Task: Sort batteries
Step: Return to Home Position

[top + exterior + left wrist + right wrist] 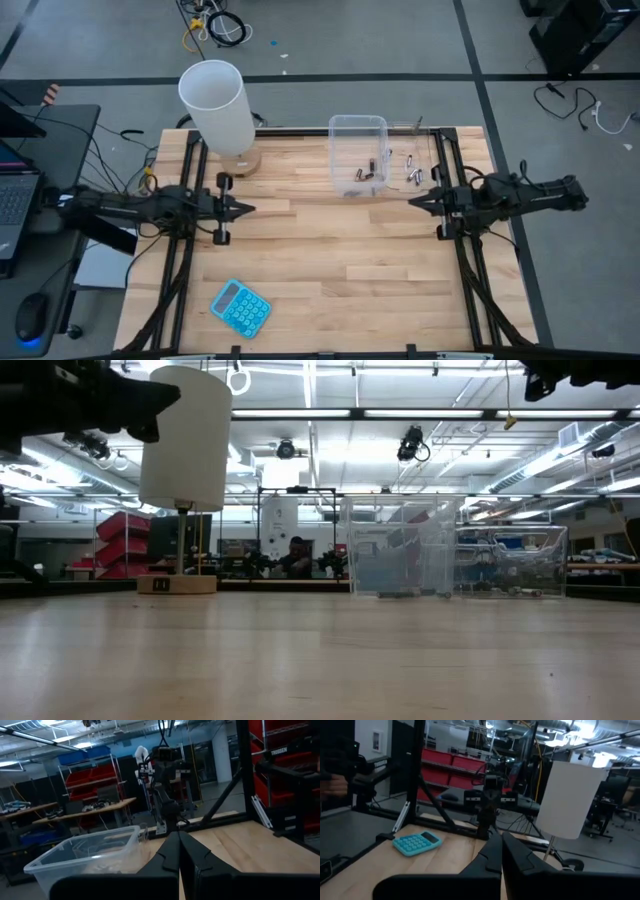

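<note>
Closest to us, the left gripper (178,839) is filling the bottom of its wrist view. Its two dark fingers are pressing together to a point and gripping nothing. The right gripper (501,839) is showing the same, with its fingers meeting and nothing between them. From above we are seeing both hanging over the wooden table (330,262), one at each side edge, tips facing each other and well apart.

The dark batteries (366,173) are lying inside a clear bin (358,135) at the far side of the table. The silvery batteries (412,170) are lying just to its right. There we are plainly making out a second clear bin (510,560) only in the low view, since from above its walls are almost vanishing. We are not managing an exact count of either group, and in the low view they are too small to pick out.

A white lamp (215,100) is covering part of its own base from above. A blue calculator (241,306) is lying near the front left, its key markings too small to read. In the left wrist view, a dark bar (283,751) is bearing white lettering reading TROSSEN.
</note>
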Tool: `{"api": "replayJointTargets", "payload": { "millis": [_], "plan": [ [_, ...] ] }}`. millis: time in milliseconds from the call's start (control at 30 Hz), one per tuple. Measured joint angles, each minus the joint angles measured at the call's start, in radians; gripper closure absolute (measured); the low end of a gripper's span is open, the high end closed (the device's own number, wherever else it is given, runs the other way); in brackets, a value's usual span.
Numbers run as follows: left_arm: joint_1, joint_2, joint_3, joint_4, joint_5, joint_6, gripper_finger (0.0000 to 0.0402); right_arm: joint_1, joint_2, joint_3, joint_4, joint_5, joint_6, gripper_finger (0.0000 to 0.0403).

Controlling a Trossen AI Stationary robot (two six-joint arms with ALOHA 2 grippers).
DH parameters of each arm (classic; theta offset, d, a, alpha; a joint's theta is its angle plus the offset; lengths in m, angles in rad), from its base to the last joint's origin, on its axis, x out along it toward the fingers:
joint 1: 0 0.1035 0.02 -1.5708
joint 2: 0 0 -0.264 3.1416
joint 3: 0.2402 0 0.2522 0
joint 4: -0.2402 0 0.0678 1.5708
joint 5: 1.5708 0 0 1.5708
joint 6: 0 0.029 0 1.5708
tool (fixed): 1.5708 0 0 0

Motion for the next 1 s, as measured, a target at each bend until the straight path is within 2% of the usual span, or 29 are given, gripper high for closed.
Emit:
{"api": "replayJointTargets", "payload": {
  "millis": [433, 600, 800, 1000],
  "plan": [
    [0.000, -0.261, 0.000, -0.271, -0.019, 0.028, 0.0402, -0.002, -0.214, -0.028, -0.141, 0.034, -0.007, 0.0403],
    [0.000, -0.312, -0.026, -0.272, 0.095, -0.001, 0.0402, -0.002, -0.269, -0.028, -0.188, 0.035, -0.014, 0.0403],
    [0.002, -0.374, -0.095, -0.250, 0.092, 0.001, 0.0402, -0.003, -0.290, -0.026, -0.208, 0.051, -0.033, 0.0403],
    [0.001, -0.369, -0.110, -0.233, 0.101, -0.034, 0.0402, -0.002, -0.290, -0.044, -0.204, 0.044, -0.023, 0.0403]
  ]
}}
